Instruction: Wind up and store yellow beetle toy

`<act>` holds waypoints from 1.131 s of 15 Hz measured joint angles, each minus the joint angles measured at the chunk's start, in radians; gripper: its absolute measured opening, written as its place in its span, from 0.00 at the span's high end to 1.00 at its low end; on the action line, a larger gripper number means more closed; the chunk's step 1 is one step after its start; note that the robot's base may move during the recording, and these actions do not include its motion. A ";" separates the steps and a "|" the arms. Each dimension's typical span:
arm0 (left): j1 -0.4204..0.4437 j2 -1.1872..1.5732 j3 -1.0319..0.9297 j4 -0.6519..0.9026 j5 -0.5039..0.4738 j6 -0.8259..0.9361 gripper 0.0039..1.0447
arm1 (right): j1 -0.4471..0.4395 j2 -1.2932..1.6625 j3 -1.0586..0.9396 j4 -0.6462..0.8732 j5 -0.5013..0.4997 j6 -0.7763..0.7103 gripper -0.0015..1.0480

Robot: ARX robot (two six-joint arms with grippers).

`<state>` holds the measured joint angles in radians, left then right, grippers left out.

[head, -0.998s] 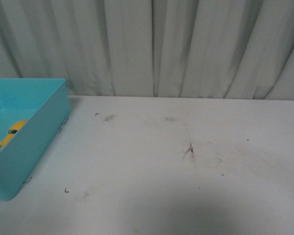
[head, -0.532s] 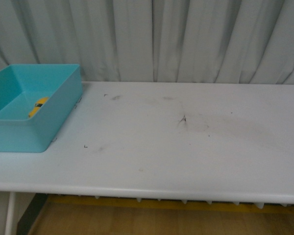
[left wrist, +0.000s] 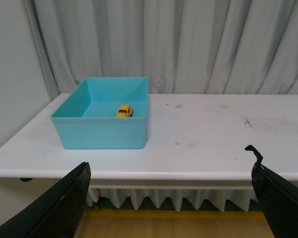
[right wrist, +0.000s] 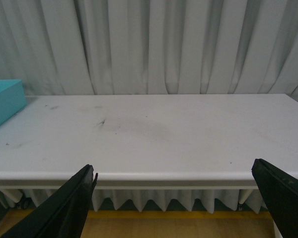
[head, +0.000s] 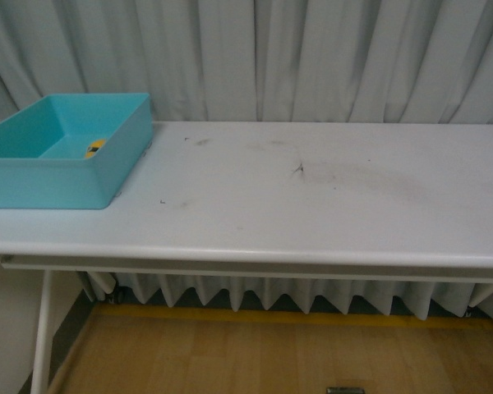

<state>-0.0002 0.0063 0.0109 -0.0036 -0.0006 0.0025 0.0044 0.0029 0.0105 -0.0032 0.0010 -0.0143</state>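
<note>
The yellow beetle toy [left wrist: 124, 110] lies inside the turquoise bin [left wrist: 103, 132] at the table's left end; in the front view only a bit of the toy [head: 94, 148] shows over the bin's wall [head: 45, 182]. My left gripper [left wrist: 171, 198] is open and empty, held back from the table's front edge, well away from the bin. My right gripper [right wrist: 176, 201] is open and empty, also back from the table's front edge. Neither arm shows in the front view.
The white table [head: 312, 205] has dark scuff marks [head: 298, 169] near its middle. Grey curtains [head: 312, 57] hang behind it. Below the front edge are a pleated skirt [head: 271, 295] and wooden floor [head: 255, 357]. A table leg [head: 41, 336] stands at the left.
The front view has pulled back and lowered: the table's front edge, skirt and floor have come into sight, and the bin looks smaller and farther off.
</note>
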 joint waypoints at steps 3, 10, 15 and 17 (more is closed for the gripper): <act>0.000 0.000 0.000 0.000 0.000 0.000 0.06 | 0.000 0.000 0.000 0.000 0.000 0.000 0.06; 0.000 0.000 0.000 0.000 0.000 0.000 0.06 | 0.000 0.000 0.000 0.000 0.000 0.000 0.06; 0.000 0.000 0.000 0.002 0.000 0.000 0.06 | 0.000 0.000 0.000 0.001 -0.001 0.000 0.06; 0.000 0.000 0.000 0.000 0.000 0.000 0.06 | 0.000 0.000 0.000 0.001 0.000 0.000 0.06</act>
<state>-0.0002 0.0063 0.0109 -0.0036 -0.0006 0.0025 0.0044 0.0032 0.0105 -0.0025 0.0006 -0.0147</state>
